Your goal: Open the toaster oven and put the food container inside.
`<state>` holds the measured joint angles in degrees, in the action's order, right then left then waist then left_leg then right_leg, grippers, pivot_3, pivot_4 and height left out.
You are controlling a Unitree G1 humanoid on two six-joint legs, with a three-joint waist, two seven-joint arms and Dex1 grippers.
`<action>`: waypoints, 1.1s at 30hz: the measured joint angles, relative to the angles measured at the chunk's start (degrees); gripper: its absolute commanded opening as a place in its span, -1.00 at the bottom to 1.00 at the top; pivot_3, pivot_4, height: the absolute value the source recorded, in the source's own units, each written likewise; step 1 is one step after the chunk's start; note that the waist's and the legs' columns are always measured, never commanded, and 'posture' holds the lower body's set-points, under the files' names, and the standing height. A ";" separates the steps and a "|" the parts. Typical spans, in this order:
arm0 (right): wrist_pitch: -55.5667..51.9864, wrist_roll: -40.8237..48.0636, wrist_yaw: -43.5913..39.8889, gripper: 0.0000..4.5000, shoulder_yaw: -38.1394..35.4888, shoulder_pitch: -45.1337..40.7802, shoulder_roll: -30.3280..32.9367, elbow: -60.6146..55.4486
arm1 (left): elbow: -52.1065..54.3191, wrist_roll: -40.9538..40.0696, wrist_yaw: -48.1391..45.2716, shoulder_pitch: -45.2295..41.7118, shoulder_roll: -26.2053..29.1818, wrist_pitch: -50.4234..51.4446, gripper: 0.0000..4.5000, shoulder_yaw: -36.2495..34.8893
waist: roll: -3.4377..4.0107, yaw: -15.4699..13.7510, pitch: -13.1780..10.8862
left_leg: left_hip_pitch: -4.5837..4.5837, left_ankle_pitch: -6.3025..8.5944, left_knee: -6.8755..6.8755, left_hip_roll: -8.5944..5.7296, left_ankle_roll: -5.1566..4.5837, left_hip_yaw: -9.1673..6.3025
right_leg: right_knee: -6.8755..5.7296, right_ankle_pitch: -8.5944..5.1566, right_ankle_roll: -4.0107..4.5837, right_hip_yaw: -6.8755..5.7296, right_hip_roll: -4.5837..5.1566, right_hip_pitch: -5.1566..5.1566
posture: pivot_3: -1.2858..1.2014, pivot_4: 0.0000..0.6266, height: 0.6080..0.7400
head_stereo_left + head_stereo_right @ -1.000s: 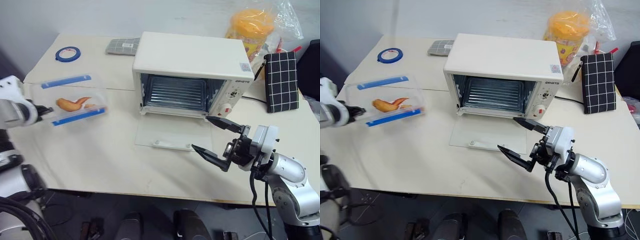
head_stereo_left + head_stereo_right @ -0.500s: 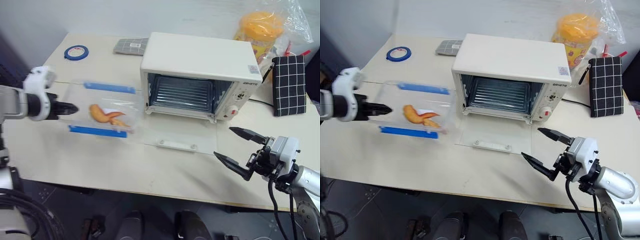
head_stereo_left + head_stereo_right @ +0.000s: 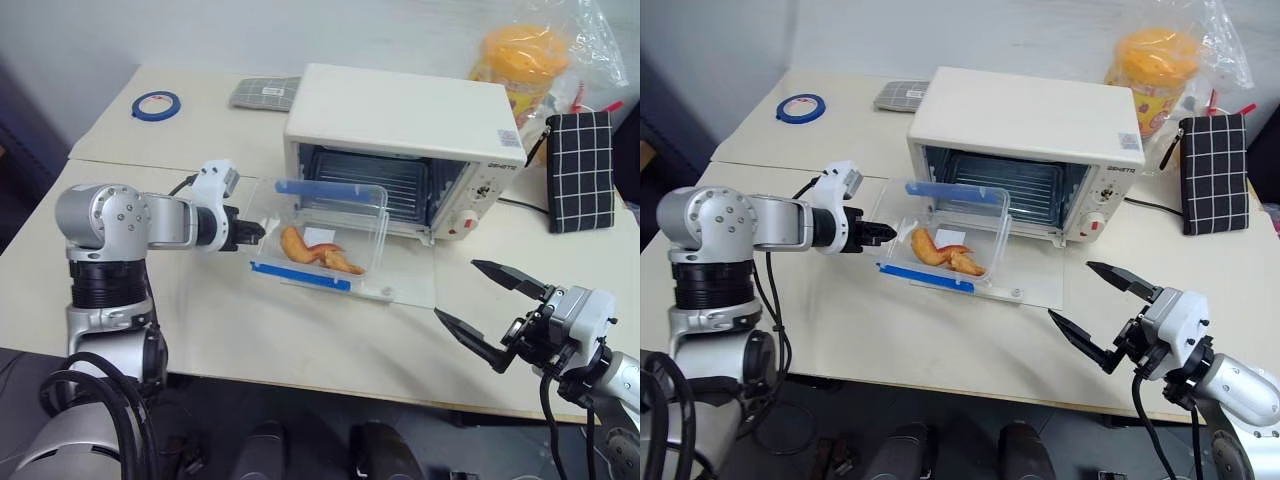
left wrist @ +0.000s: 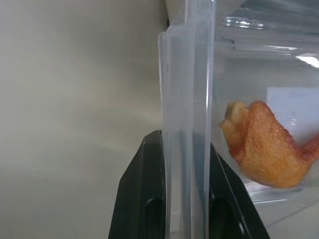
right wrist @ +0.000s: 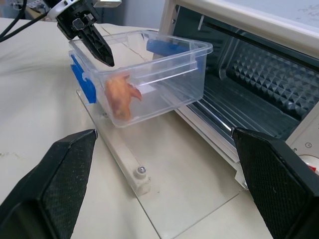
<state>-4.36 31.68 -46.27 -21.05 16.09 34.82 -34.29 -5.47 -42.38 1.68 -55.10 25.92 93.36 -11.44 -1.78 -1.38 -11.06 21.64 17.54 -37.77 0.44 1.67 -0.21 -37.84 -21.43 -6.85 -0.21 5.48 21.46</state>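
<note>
Cream toaster oven (image 3: 400, 120) door dropped open, clear blue-clipped food container (image 3: 320, 240) tilted above the glass door

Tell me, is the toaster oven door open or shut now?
Open: the glass door of the toaster oven lies flat on the table, wire rack exposed.

Cream desk (image 3: 200, 330) carrying a few odds and ends. Roll of blue tape (image 3: 159, 103) near the desk's far left corner. Grey checked cloth (image 3: 262, 93) flat just right of the tape, along the far edge. Clear bag with an orange tub (image 3: 522, 62) at the far right corner. Black grid-patterned pouch (image 3: 581, 168) lying just in front of that bag.
</note>
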 measured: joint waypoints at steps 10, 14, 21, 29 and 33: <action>0.17 -0.99 2.73 1.00 0.46 0.69 -1.22 -1.83 | 0.17 -10.28 6.65 -0.83 0.22 -0.26 -0.87 3.25 | 0.01 -0.08 0.01 | 0.47 0.02 -0.31 -0.26 -0.06 -0.51 | 0.07 0.02 -0.04 -0.26 0.11 0.05 | 0.03 -0.52 1.00; 0.34 -1.16 3.11 1.00 0.47 1.07 -1.41 -1.92 | 0.21 -13.45 8.06 -0.89 3.48 -0.27 -0.87 4.77 | 0.03 0.76 0.01 | 0.46 0.00 -0.25 -0.22 -0.02 -0.50 | 0.05 0.02 -0.04 -0.45 0.05 0.08 | 0.03 -0.52 1.00; 0.56 -1.52 3.31 1.00 1.49 0.57 -1.76 -1.92 | 0.01 -18.24 11.90 -1.72 2.91 -0.25 -0.87 5.71 | 0.03 1.20 0.01 | 0.49 0.00 -0.29 -0.24 -0.02 -0.57 | 0.04 0.02 -0.04 -0.49 0.07 0.06 | 0.03 -0.52 1.00; 0.60 -1.91 3.75 1.00 2.62 0.10 -1.78 -1.92 | -2.37 -17.65 15.25 -3.62 -2.84 -0.28 -0.48 5.38 | 0.03 1.47 0.01 | 0.48 -0.02 -0.30 -0.30 -0.02 -0.56 | 0.02 0.01 -0.04 -0.51 0.04 0.07 | 0.03 -0.52 1.00; 0.60 -2.00 4.17 1.00 2.62 0.15 -1.79 -2.07 | -2.57 -16.17 15.00 -4.42 -2.88 -0.32 0.01 5.21 | 0.05 1.45 0.03 | 0.47 -0.03 -0.30 -0.29 0.00 -0.57 | 0.00 0.02 -0.04 -0.51 0.04 0.06 | 0.03 -0.52 1.00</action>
<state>-3.77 29.68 -42.10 -18.43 16.24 33.03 -36.36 -8.04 -58.54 16.69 -59.52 23.04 93.04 -6.24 -1.72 0.07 -11.04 22.11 17.51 -38.07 0.15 1.67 -0.78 -37.84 -21.41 -6.89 -0.72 5.52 21.53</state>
